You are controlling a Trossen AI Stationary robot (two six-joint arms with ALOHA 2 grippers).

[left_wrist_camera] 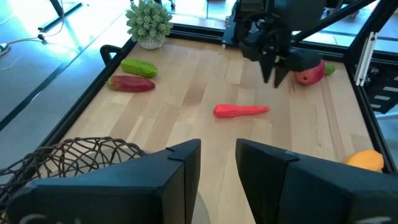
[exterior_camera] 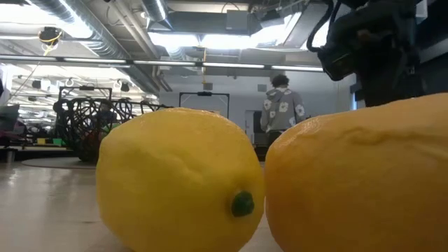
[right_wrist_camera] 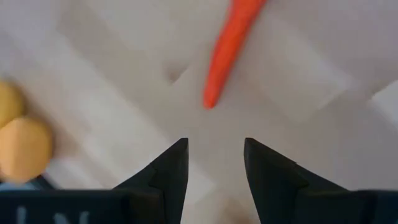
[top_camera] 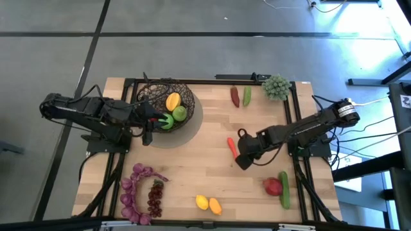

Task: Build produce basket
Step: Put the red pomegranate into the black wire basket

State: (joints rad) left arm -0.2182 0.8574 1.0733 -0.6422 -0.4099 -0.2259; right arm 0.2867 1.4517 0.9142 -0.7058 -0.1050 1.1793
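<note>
The dark wire basket stands at the far left with a mango and green apples inside. My left gripper hovers open and empty at the basket's near-left side. My right gripper hangs open and empty, pointing steeply down, just near-right of the orange carrot, whose tip lies ahead of its fingers. The left wrist view shows that gripper above the carrot. Two lemons lie at the near edge.
A red pepper, a green pepper and a pale-green clump lie at the far right. Pomegranate and cucumber lie near right, purple grapes near left. A person stands in the room behind.
</note>
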